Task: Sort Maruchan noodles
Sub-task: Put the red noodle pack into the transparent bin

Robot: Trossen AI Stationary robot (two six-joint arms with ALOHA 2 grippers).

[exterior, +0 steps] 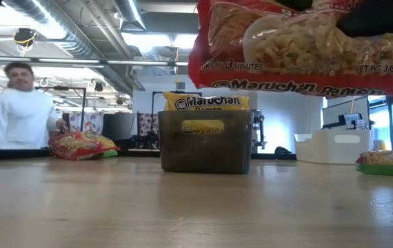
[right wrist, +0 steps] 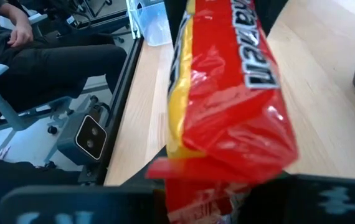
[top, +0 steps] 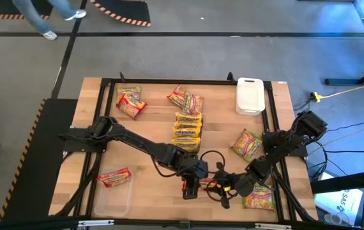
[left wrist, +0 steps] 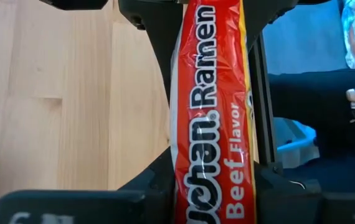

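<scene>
1. Wooden bench in a dark frame stands on a grey floor; beyond it, in the low view, a person in a white top stands in an office-like room with ceiling pipes.
2. Left tool and right tool meet near the bench's front edge, both closed on one red Maruchan beef ramen packet, which is lifted off the wood. The left wrist view shows the packet pinched on edge between that arm's two dark fingers; the right wrist view shows the other end clamped in its own tool.
3. In the low view this raised packet fills the upper right and hides whatever lies behind it.
4. A dark tray at the bench's middle holds a row of yellow packets, one standing up above its rim.
5. Two packets lie just behind the tray; two more lie at the far left.
6. A clear tray at front left holds one red packet.
7. A white tray sits at the far right.
8. One green-and-pink packet lies beside the right arm, another at the front right, partly under that arm.
</scene>
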